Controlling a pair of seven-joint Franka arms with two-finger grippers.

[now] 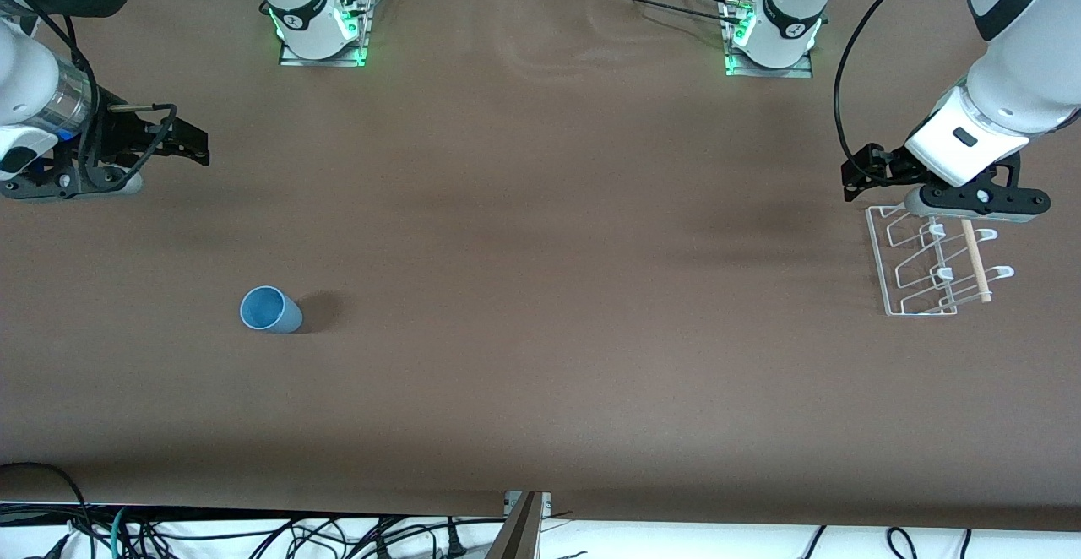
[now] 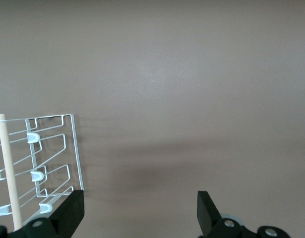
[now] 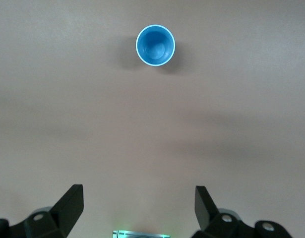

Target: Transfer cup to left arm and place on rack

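A wide brown table [image 1: 540, 289] is seen from a high camera that faces two white robot arms. A small light-blue cup [image 1: 270, 310] stands upright on the table, open mouth up, toward the right arm's end and nearer to the front camera than either gripper. It stands alone, touching nothing.

The right gripper [image 1: 181, 145] hangs over bare table at the right arm's end, its fingers spread wide and holding nothing. In the right wrist view the cup [image 3: 155, 45] shows straight ahead of the open right gripper [image 3: 138, 206], centred between the two fingers but well apart from them, its round mouth and inside bottom looking up at the camera. So the cup's long axis is vertical, and the hand would need to travel toward the front camera and down to bring its fingers around the cup's sides.

The left gripper [image 1: 861, 175] waits over the edge of a small wire rack [image 1: 920, 259] at the left arm's end, its fingers also spread and empty. The rack [image 2: 53, 163] has rows of bent prongs and one pale wooden rod [image 2: 7, 171] across it, with nothing on it.

The right arm is much the nearer to the cup, so the pickup looks to be its job. No step of the task is done yet.
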